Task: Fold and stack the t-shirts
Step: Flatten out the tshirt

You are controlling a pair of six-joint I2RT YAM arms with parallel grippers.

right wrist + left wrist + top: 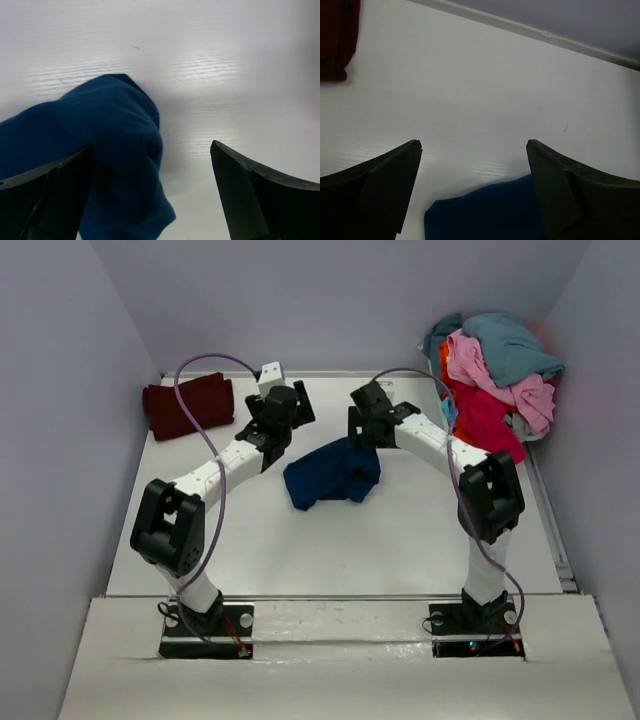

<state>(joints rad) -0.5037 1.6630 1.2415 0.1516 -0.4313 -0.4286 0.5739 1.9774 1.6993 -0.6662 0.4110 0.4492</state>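
Observation:
A crumpled navy blue t-shirt (333, 474) lies mid-table between both arms. The left gripper (283, 421) hovers open just left of and behind it; in the left wrist view (474, 145) the navy cloth (485, 212) lies low between its spread fingers. The right gripper (362, 428) stands open over the shirt's far right edge; in its wrist view (152, 145) a fold of the navy shirt (115, 150) bulges up beside the left finger (45, 200), not pinched. A folded dark maroon t-shirt (188, 405) rests at the far left. A heap of teal, pink and red t-shirts (493, 375) fills the far right corner.
Grey walls (330, 300) close the table at the back and both sides. A rail (551, 520) runs along the table's right edge. The arm bases (205, 625) are bolted at the near edge. The maroon shirt's corner (337, 37) shows top left in the left wrist view.

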